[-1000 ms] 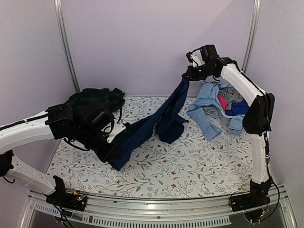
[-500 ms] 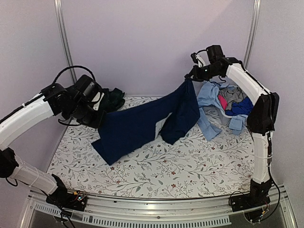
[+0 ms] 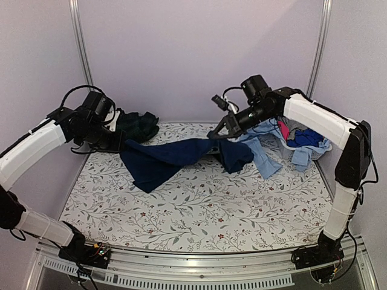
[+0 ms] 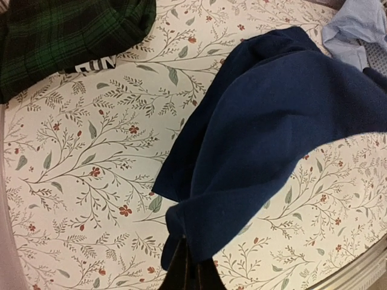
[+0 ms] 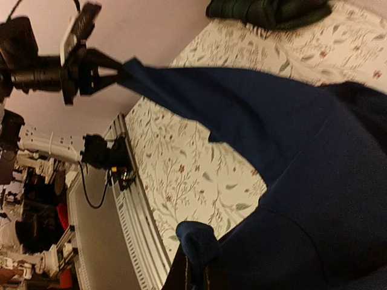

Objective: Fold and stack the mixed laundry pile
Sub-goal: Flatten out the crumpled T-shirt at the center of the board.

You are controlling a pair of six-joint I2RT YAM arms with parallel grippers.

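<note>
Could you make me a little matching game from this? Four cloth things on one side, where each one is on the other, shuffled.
1. navy T-shirt
2. green plaid piece
3. light blue shirt
4. floral sheet

A. spread flat under everything
B. bunched at the far left corner
C. held up, stretched across the middle
D. lying at the far right

Pairs: 1-C, 2-B, 3-D, 4-A

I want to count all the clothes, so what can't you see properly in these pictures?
Top view: the right arm covers part of the laundry pile, so garments can't be counted.
Left wrist view: the plaid piece runs off the top edge.
Wrist views: the navy T-shirt buries the tips of the left gripper and right gripper.
</note>
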